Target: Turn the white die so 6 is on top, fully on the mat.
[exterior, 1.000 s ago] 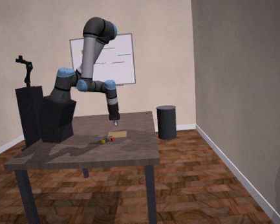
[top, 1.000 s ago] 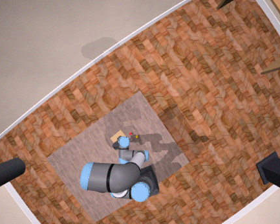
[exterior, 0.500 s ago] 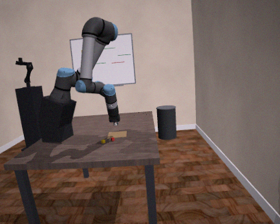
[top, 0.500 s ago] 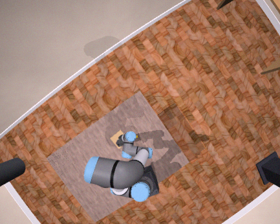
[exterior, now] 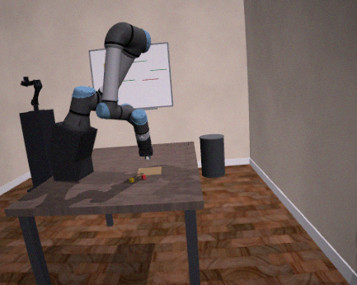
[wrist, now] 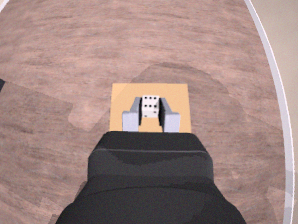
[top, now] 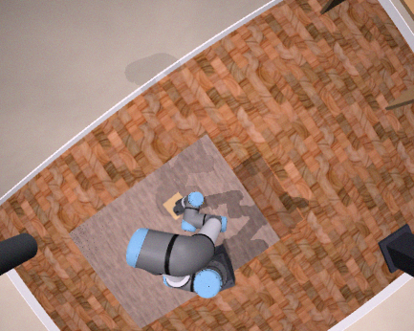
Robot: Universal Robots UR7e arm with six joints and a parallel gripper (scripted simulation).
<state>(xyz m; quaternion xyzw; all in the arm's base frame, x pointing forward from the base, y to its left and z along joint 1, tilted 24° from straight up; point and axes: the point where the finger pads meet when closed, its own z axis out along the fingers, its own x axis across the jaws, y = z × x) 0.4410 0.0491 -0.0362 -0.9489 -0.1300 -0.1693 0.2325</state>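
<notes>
My gripper (wrist: 150,106) (exterior: 148,156) is shut on the white die (wrist: 150,104) and holds it in the air above the tan mat (wrist: 180,94) (exterior: 153,170) (top: 170,206). The die face turned to the wrist camera shows several dark pips. I cannot read which face points up. The mat lies flat on the table (exterior: 174,198) (top: 106,230). A yellow die (exterior: 131,179) and a red die (exterior: 143,177) lie on the table just in front of the mat, close together but apart. In the overhead view the arm hides the dice.
The robot's black base block (exterior: 72,152) stands on the table's left part. A dark cabinet with a camera stand (exterior: 37,140) is behind it. A dark cylinder bin (exterior: 212,155) stands on the floor to the right of the table.
</notes>
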